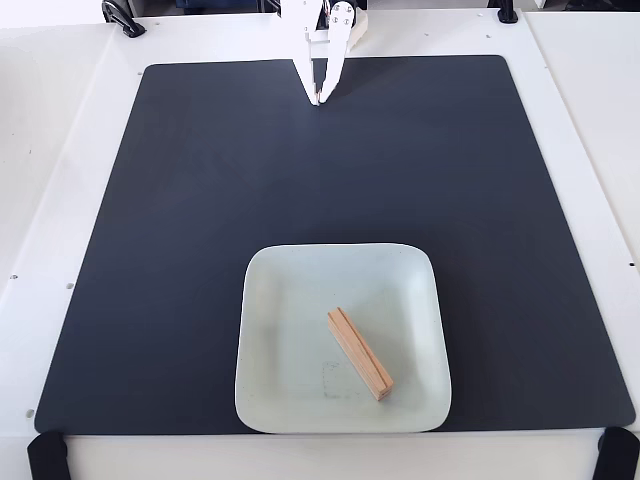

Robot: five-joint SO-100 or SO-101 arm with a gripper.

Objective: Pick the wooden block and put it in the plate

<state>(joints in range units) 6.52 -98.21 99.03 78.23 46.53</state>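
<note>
- Fixed view, looks down on a white table (70, 180) with a large black mat (200, 230) covering most of it.
- Black clamp (122, 18) at top-left edge of table, black strap (45, 455) at bottom-left corner.
- Plate (270, 310): pale mint-white, square with rounded corners, raised rim; sits on the mat, low centre of frame, near the mat's bottom edge.
- Gripper (319, 98): white, at top centre, pointing down toward the mat's upper edge; fingers (332, 75) meet at the tips, nothing held between them. Well apart from the plate.
- Wooden block (358, 352): light tan bar with darker stripes on its edge, lies inside the plate, right of the plate's middle, angled from upper-left to lower-right.
- Faint square marking (335, 378) on plate floor just left of the block's lower end.
- Black strap (617, 452) at bottom-right corner, small black clamp (508, 15) at top right.
</note>
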